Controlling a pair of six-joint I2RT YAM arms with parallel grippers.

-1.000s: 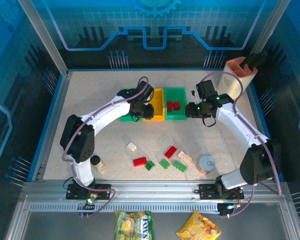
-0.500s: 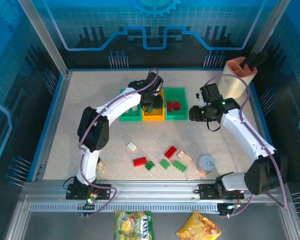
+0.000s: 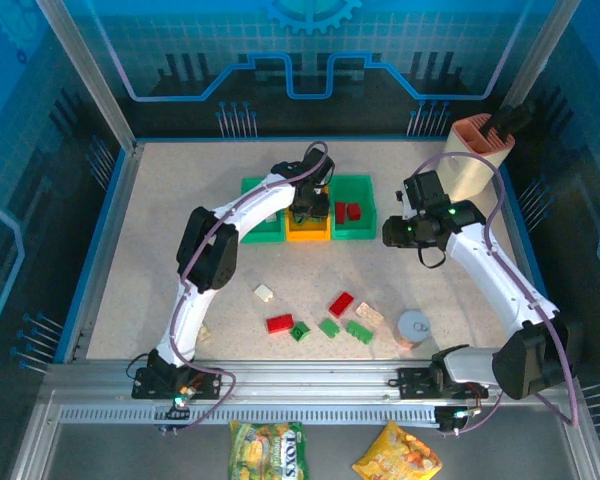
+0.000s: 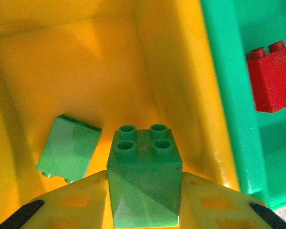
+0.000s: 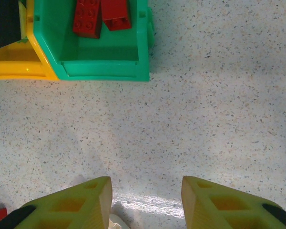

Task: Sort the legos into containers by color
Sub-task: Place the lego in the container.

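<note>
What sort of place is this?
Probably a robotics lab cell: speckled table fenced by aluminium posts and blue printed panels, two arms bolted to its front rail, Lego bricks and sorting bins.

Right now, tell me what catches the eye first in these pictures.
The left gripper holds a green brick over the orange-yellow bin, where a second green brick lies. Two red bricks sit in the green bin beside it, and loose bricks lie scattered on the table nearer the arm bases.

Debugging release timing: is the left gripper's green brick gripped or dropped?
Gripped. The green brick sits clamped in the left gripper, above the yellow bin.
</note>
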